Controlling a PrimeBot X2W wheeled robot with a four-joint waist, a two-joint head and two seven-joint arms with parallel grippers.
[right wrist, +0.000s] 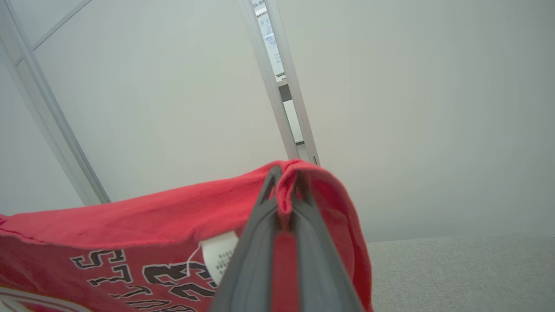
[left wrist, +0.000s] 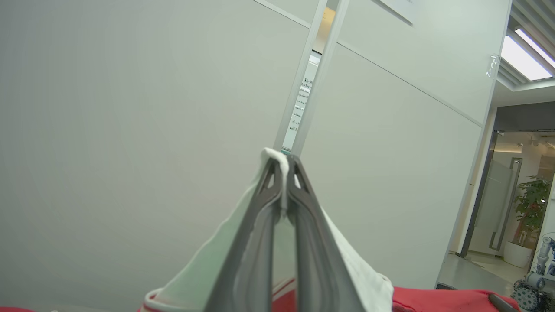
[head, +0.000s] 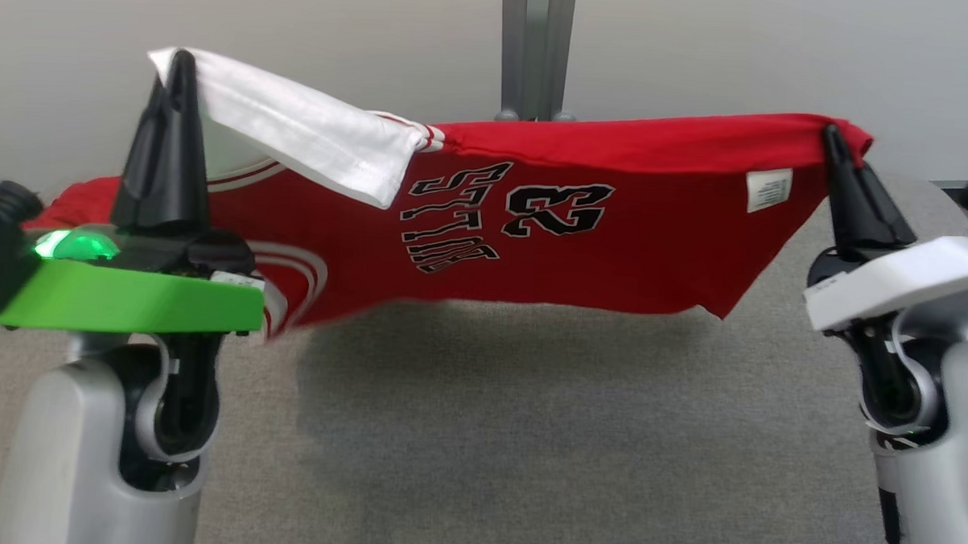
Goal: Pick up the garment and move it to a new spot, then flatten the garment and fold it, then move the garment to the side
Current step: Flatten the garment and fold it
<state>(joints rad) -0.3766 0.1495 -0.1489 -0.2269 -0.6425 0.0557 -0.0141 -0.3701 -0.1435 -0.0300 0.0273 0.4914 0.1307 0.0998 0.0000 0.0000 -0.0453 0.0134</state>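
The garment [head: 582,227] is a red jersey with white sleeves and black lettering, hanging stretched in the air between my two grippers above the grey table [head: 527,434]. My left gripper [head: 181,56] is shut on a white sleeve at the upper left; the left wrist view shows white cloth pinched between its tips [left wrist: 284,162]. At the right, my right gripper [head: 831,131] is shut on the red hem near a white label [head: 769,189]; the right wrist view has red cloth [right wrist: 173,216] folded over its closed tips [right wrist: 286,175]. The garment's lower left edge droops toward the table.
A grey cloth-covered table lies below the hanging garment. A pale wall [head: 340,25] with a metal post [head: 536,48] stands close behind. In the left wrist view, a doorway with a potted plant [left wrist: 531,208] lies far right.
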